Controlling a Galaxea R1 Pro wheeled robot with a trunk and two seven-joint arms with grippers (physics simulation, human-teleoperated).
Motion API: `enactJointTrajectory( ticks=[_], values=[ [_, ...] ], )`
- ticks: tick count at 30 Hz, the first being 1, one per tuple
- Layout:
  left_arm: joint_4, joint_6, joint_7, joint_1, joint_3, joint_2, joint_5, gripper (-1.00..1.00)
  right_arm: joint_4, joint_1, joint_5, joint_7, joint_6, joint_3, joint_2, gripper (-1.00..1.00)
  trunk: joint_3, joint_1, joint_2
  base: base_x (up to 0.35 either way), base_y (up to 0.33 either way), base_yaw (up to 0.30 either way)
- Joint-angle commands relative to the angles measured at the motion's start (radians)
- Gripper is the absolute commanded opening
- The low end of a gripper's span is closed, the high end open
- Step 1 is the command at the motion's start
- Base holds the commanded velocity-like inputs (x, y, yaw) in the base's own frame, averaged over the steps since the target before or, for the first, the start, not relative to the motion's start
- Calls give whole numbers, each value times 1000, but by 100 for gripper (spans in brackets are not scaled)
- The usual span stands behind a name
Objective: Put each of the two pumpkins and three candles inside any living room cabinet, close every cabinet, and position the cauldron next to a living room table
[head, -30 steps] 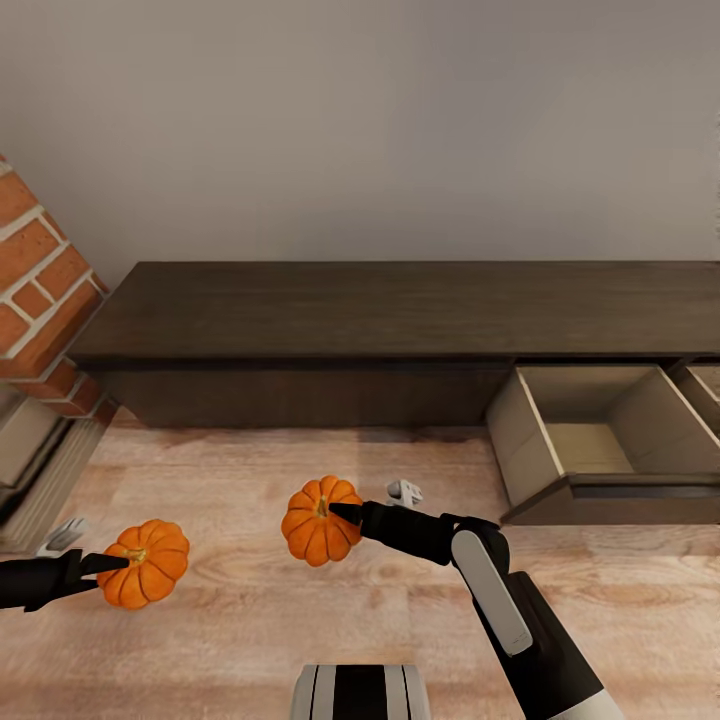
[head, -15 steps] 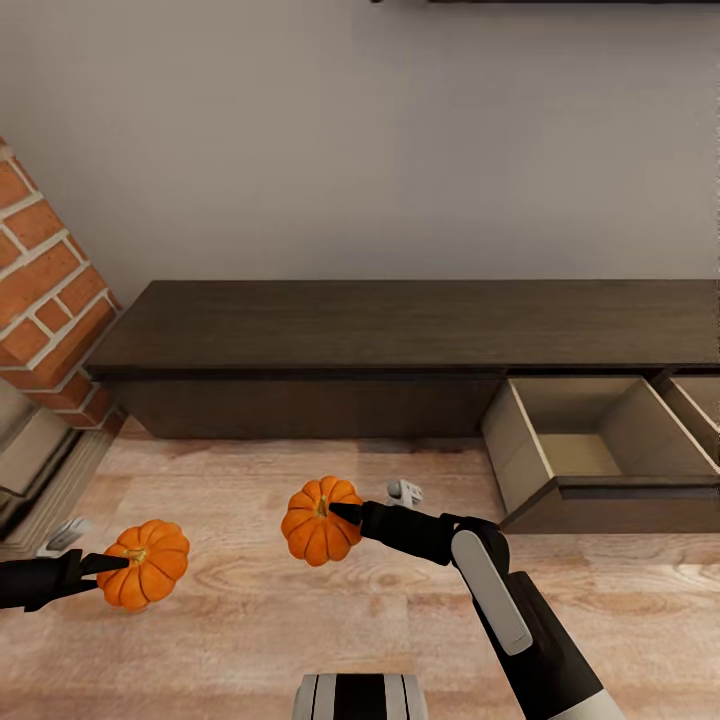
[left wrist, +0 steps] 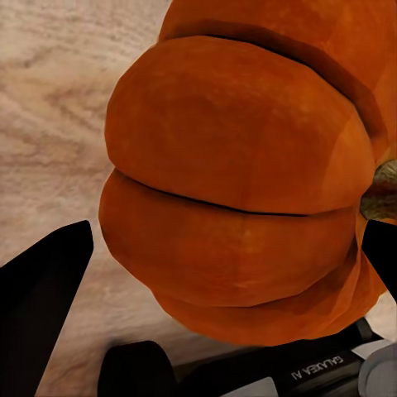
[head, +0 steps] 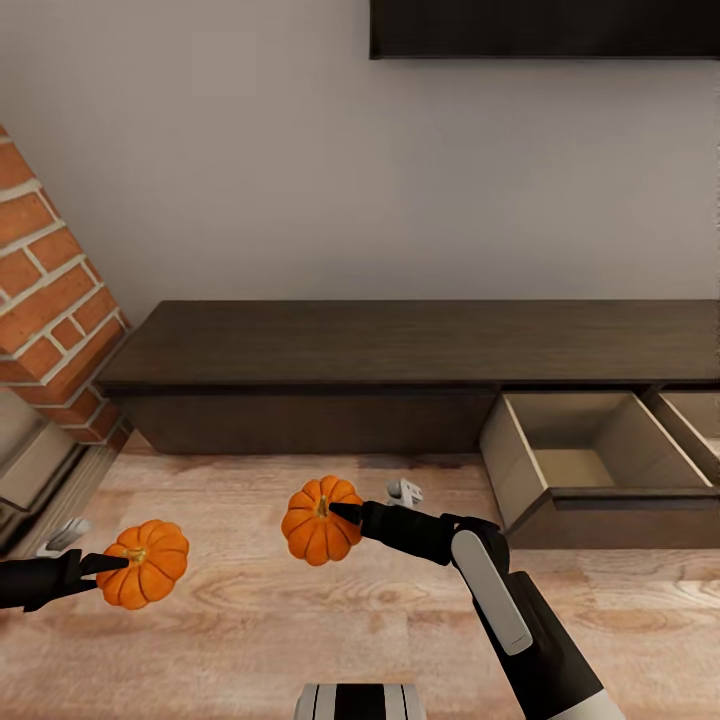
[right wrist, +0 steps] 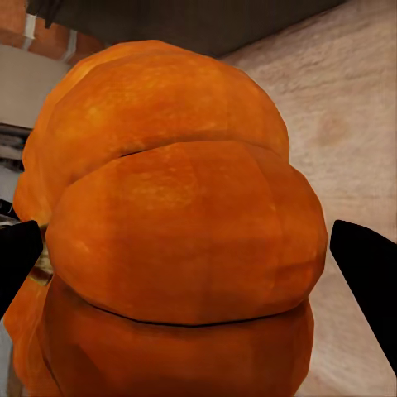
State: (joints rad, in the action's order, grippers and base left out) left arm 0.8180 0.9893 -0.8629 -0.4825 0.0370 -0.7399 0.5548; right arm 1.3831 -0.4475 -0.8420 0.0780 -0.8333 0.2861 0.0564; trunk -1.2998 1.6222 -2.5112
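Above the plank floor (head: 250, 600), both arms hold pumpkins clear of the wood. L gripper (head: 105, 563) is clamped on the left pumpkin (head: 145, 563), black fingertip at its stem; in the left wrist view that pumpkin (left wrist: 240, 190) bulges between the dark fingers (left wrist: 41, 306). R gripper (head: 340, 513) is clamped on the right pumpkin (head: 321, 520), tip at the stem too; the right wrist view has the same pumpkin (right wrist: 174, 240) wedged between black finger pads (right wrist: 368, 265).

Behind them the cabinet (head: 400, 345) runs along the grey wall, w/ its left fronts flush. Near the cabinet's right end one drawer (head: 580, 455) stands pulled out, pale tan inside, nothing seen in it; a second open drawer (head: 700, 415) is cut off at the picture's edge. Brick fireplace (head: 50, 320) sits by the cabinet's left end. TV (head: 545, 28) hangs on the wall above. Right pumpkin is nearer the open drawer, still well apart from it.
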Motion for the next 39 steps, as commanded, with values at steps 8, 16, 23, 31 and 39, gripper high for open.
enactJointTrajectory(
  ticks=[8,16,23,31,39],
  values=[
    [0,3,-2,-1,3,-1,1,-100,-1,0,8,6,-3,-1,0,-100,30,-4,2,0,0,0],
    [0,3,-2,-1,3,-1,1,-100,-1,0,8,7,-3,-1,0,-100,61,-7,3,0,0,0],
    [0,3,-2,-1,3,-1,1,-100,-7,0,8,8,-3,-1,0,-100,88,-10,5,0,0,0],
    [0,3,-2,-1,4,1,-5,-100,-6,0,8,6,-6,-1,0,-100,119,-14,7,0,0,0],
    [-4,3,-1,-1,6,4,-4,-100,-59,0,9,-11,-9,-2,18,-100,150,-18,9,0,0,0]
  ],
)
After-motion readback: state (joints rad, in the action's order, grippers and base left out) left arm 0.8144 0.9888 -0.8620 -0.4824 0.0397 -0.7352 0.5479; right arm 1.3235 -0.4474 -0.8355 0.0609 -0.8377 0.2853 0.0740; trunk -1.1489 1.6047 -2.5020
